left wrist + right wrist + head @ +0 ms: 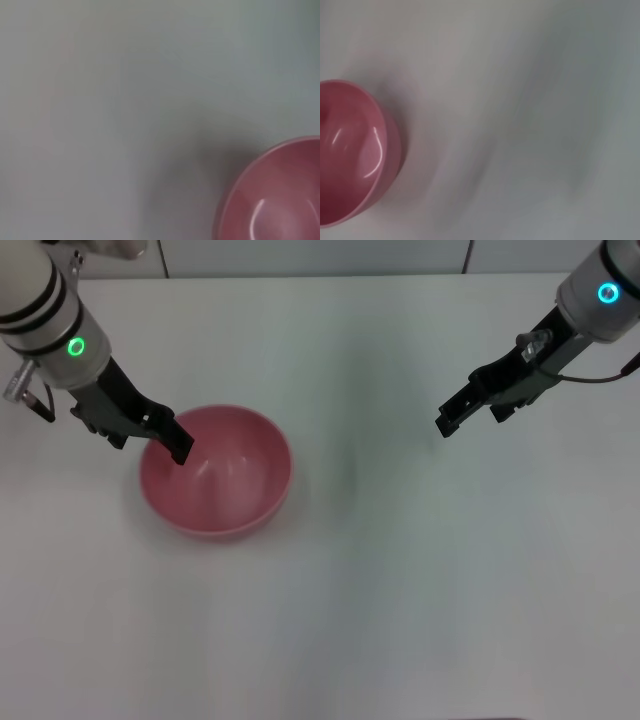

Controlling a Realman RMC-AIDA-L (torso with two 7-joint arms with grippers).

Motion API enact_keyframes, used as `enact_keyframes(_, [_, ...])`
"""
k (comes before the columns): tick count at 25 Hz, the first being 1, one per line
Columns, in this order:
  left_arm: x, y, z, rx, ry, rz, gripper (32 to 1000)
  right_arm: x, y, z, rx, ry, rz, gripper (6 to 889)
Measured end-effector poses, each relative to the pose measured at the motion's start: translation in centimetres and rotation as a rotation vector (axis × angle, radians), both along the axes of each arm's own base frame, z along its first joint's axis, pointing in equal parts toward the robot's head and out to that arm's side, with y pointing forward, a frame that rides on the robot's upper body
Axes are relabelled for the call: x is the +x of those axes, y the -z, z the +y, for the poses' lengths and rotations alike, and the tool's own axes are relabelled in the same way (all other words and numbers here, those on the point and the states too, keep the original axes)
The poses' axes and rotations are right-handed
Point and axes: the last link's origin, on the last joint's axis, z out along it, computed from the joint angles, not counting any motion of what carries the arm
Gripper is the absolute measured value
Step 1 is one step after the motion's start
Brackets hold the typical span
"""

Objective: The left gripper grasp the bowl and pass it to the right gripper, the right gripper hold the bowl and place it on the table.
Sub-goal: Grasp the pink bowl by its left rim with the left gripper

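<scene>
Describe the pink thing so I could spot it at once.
On the white table, look toward the robot's left side, under the left gripper with the green light. There sits the bowl: round, deep and glossy pink, the only coloured object on the surface.

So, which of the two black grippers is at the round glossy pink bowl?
The left gripper, on the green-lit arm, reaches over the pink bowl rim. The cyan-lit right gripper hangs far off.

A pale wall (320, 255) runs along the far edge (a dark vertical seam (467, 255) splits it).
</scene>
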Motion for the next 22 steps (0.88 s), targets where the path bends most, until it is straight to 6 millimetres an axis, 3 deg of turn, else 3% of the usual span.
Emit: enact_keyframes(22, [-2.2, 2.4, -0.7, -0.037, 0.006, 0.011, 878, -0.1, 0.1, 0.2, 0.004, -0.02, 0.0, 878])
